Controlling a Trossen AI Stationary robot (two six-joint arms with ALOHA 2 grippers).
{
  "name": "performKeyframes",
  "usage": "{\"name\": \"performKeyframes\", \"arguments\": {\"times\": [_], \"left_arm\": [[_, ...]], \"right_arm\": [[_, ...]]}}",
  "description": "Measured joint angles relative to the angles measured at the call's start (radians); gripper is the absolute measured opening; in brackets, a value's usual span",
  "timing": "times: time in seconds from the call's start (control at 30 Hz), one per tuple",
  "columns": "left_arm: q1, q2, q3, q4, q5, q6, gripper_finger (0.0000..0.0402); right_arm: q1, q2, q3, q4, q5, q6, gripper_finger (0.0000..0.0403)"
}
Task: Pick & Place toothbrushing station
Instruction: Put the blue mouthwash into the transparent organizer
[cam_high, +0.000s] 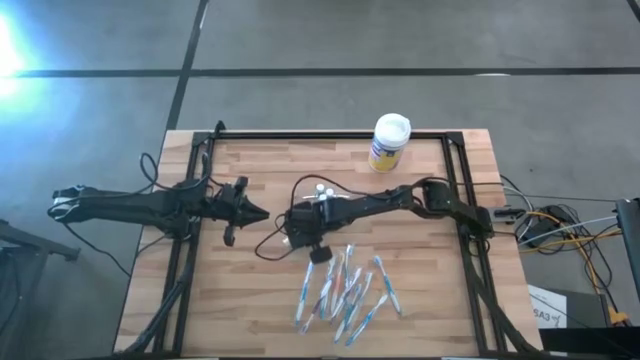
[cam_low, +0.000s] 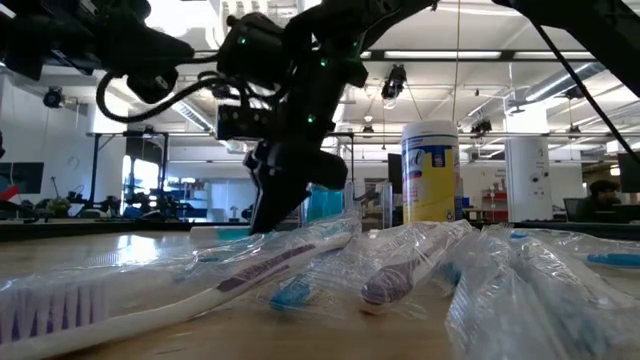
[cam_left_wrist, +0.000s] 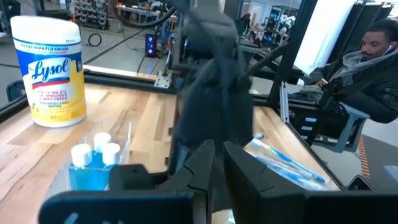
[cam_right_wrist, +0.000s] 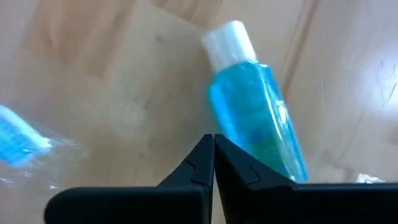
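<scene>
Wrapped toothbrushes lie in a loose heap toward the near edge of the table, and just behind them the right gripper hangs tip-down close to the wood. Its fingers are pressed fully together, and nothing shows between them. The toothbrushing station, a clear holder with blue white-capped bottles standing in it, sits near the middle of the table, just on the far side of that gripper and apart from it; the yellow-and-blue canister stands well off at the far edge. So the pick looks not yet made: the jaws seem to have met on air beside the holder. To do it well, the right gripper should probably part its fingers wide, line up over the loose blue bottle lying beside its fingertips until the bottle sits between them, and close gently, since thin plastic may flex or slip. The left gripper waits toward the left edge, fingers nearly together, carrying nothing.
</scene>
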Motion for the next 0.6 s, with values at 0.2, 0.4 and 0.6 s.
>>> {"name": "performKeyframes", "arguments": {"times": [0.2, 0.4, 0.6], "left_arm": [[0.0, 0.001, -0.002, 0.001, 0.0, 0.0, 0.0037], [0.0, 0.001, -0.002, 0.003, 0.0, 0.0, 0.0037], [0.0, 0.002, -0.002, 0.003, 0.0, -0.001, 0.0037]], "right_arm": [[0.021, -0.024, 0.082, 0.01, 0.0, -0.039, 0.0008], [0.009, -0.024, 0.117, 0.106, 0.004, -0.092, 0.0008], [-0.049, -0.006, 0.085, 0.136, 0.009, -0.099, 0.0008]]}}
